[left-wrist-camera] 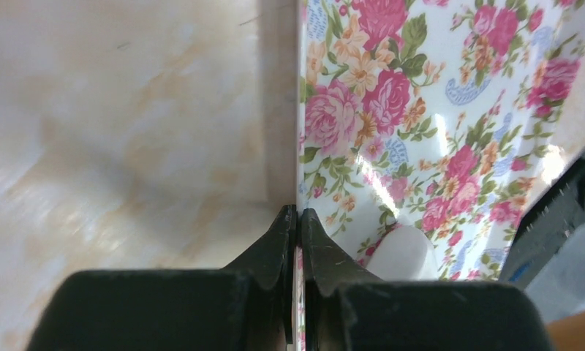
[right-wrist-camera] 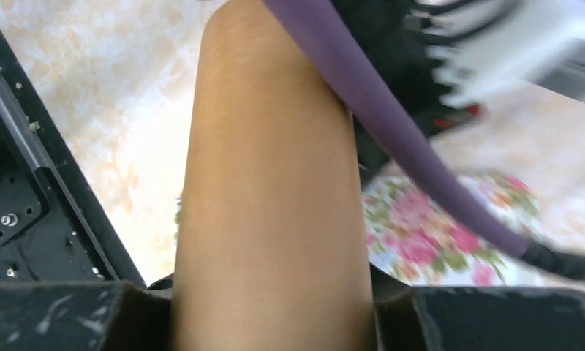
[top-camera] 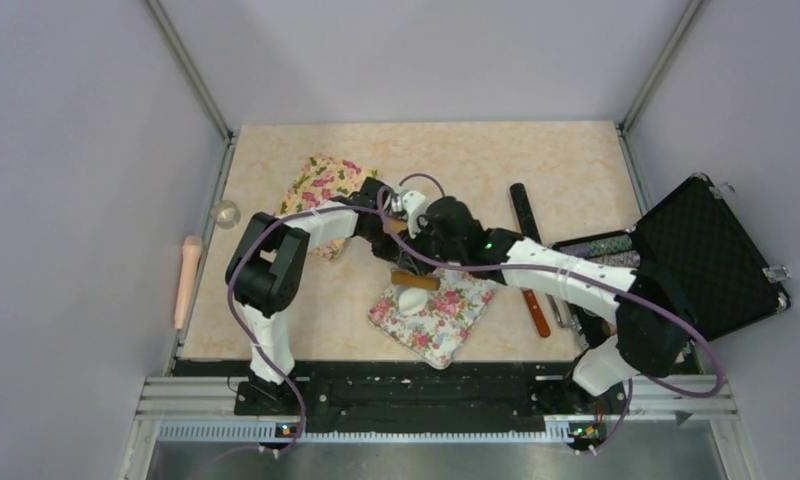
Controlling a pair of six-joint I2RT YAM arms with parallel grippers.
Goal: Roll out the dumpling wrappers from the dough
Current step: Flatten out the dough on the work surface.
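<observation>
A small white lump of dough (top-camera: 413,298) lies on the near floral mat (top-camera: 446,320); it looks rounded and thick rather than a thin disc, and shows in the left wrist view (left-wrist-camera: 403,252) too. My left gripper (left-wrist-camera: 298,216) is shut on the edge of this mat (left-wrist-camera: 421,110), at its far left side (top-camera: 389,250). My right gripper (right-wrist-camera: 271,292) is shut on a brown wooden rolling pin (right-wrist-camera: 271,168), held just beyond the dough (top-camera: 416,280). The two wrists are close together above the mat.
A second floral mat (top-camera: 321,185) lies at the back left. A black bar (top-camera: 524,215), a red-handled tool (top-camera: 536,312) and an open black case (top-camera: 706,255) are at the right. A pale pink pin (top-camera: 187,280) and a clear ball (top-camera: 224,212) lie off the left edge.
</observation>
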